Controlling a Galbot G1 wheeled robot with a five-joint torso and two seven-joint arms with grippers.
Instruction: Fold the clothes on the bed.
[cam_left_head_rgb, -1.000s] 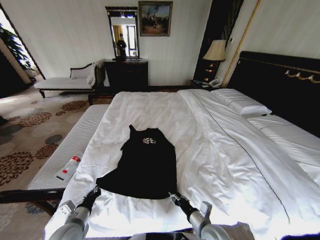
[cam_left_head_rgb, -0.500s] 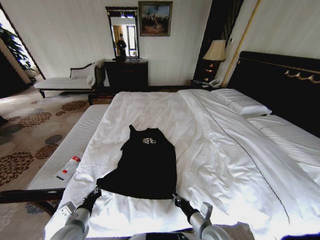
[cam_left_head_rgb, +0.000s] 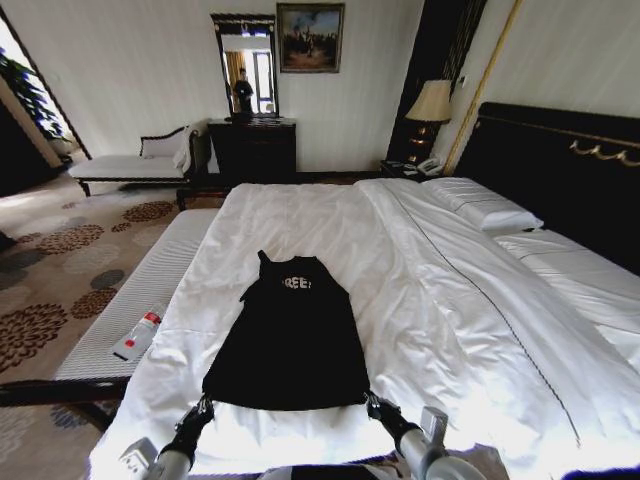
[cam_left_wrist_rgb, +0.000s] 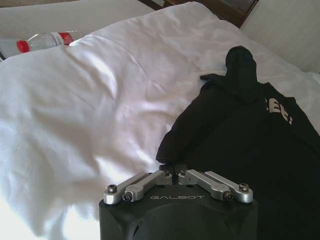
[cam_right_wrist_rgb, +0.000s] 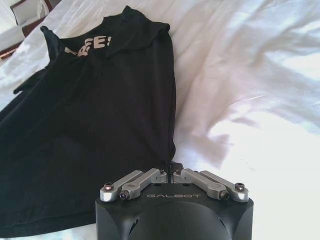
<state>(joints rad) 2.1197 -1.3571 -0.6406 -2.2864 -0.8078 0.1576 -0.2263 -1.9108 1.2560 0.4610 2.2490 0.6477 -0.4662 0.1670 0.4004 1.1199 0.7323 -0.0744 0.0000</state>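
White bed (cam_left_head_rgb: 450, 300): both the left gripper (cam_left_head_rgb: 203, 408) and right gripper (cam_left_head_rgb: 373, 404) pinch the T-shirt (cam_left_head_rgb: 290, 335) hem; uneven pulling could skew it.

- The left gripper (cam_left_wrist_rgb: 173, 172) is clamped on the near hem corner of the black T-shirt (cam_left_wrist_rgb: 245, 145).
- The T-shirt lies on the white duvet (cam_left_wrist_rgb: 80, 105).
- A plastic bottle (cam_left_wrist_rgb: 37, 42) lies beyond the duvet's left edge.

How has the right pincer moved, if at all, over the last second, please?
Yes. The right pincer, shut on the T-shirt hem, has shifted toward the headboard side and slightly nearer the robot, stretching the hem wider.
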